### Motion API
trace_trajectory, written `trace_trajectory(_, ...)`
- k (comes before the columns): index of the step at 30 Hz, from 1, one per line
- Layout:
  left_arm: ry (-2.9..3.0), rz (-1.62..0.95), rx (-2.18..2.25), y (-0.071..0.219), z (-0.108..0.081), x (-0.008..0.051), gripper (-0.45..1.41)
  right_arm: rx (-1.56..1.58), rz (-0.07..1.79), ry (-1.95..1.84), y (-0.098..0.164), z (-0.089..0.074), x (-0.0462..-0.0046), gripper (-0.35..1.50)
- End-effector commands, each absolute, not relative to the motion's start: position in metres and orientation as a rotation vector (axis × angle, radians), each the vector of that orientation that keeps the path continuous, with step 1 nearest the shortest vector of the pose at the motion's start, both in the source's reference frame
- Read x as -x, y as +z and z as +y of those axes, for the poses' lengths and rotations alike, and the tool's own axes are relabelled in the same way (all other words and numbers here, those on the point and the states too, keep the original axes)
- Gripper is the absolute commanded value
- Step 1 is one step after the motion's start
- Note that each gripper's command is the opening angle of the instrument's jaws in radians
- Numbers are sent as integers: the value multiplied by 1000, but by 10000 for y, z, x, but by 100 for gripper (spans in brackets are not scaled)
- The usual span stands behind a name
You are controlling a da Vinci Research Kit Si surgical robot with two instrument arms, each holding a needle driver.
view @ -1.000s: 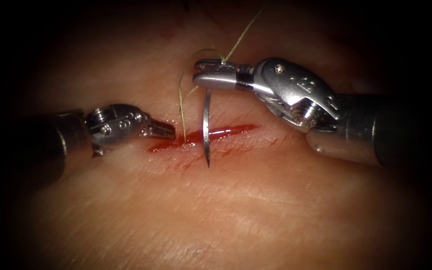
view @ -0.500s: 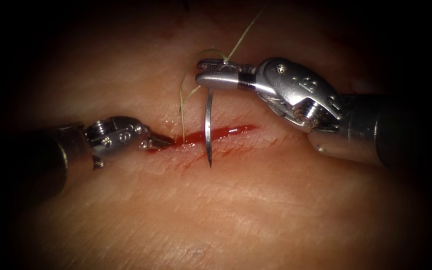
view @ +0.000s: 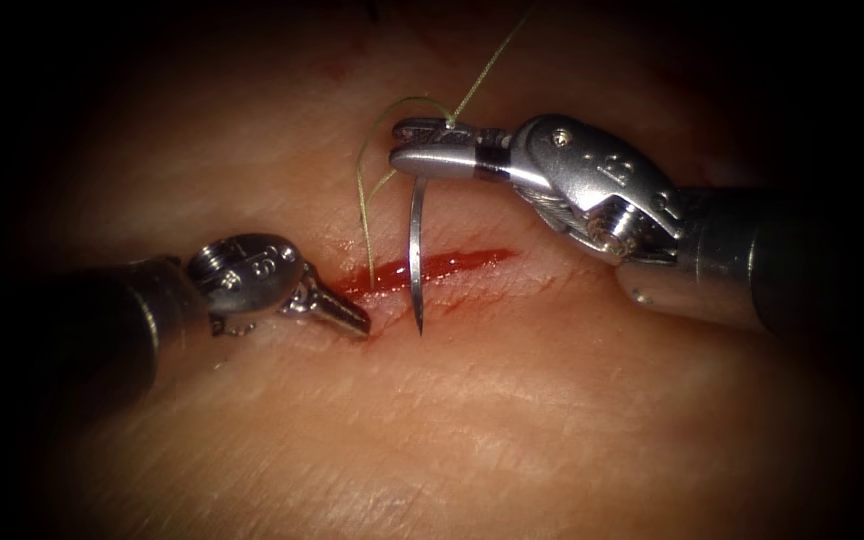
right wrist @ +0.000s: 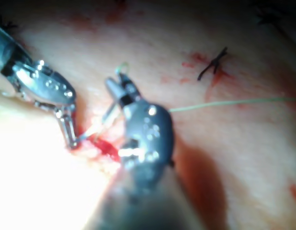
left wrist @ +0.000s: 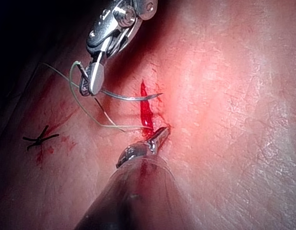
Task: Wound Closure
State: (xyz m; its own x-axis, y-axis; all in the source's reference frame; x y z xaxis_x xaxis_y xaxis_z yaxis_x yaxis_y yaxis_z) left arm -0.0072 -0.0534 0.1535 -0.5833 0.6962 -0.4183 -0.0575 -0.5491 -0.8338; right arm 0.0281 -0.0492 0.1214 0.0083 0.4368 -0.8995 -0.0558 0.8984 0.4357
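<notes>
Here the tissue (view: 512, 420) fills the endoscope view, its cut (view: 432, 268) a short red slit just above the middle of the frame, running left to right and wet with red fluid (view: 452, 264).

The right tool (view: 407, 150) enters from the right edge, its dark shaft level and its wrist bent so the jaws point left across the upper middle of the frame, above the cut. Those jaws are closed on the needle (view: 416, 255), gripping it at the thread end of its curve. From there the needle hangs down the frame, crosses the cut, and its tip sits just below the slit; whether the tip touches the tissue cannot be told.

The left tool (view: 352, 322) comes in from the left edge, shaft low and level, wrist angled down and right. Its jaws look closed and hold nothing; the tip rests at the cut's left end, near the needle tip.

The thread (view: 364, 190) loops from the right tool's jaws down to the cut, and another strand runs to the upper edge.

In the left wrist view a dark stitch (left wrist: 40, 139) lies on the tissue well apart from the cut.
</notes>
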Motion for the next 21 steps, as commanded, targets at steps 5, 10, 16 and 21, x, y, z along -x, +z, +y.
trace_trajectory(5,2156,-1046,1070,1537,-512,60,-27,-312,1523,392,1218,-487,-286,-35)
trace_trajectory(10,2148,-1021,1073,1538,-505,57,-27,-311,1523,393,1219,-486,-286,-35)
trace_trajectory(16,2153,-996,1053,1545,-510,64,-40,-311,1523,393,1219,-486,-286,-35)
trace_trajectory(21,2170,-1001,1039,1553,-517,67,-32,-311,1523,393,1219,-486,-286,-35)
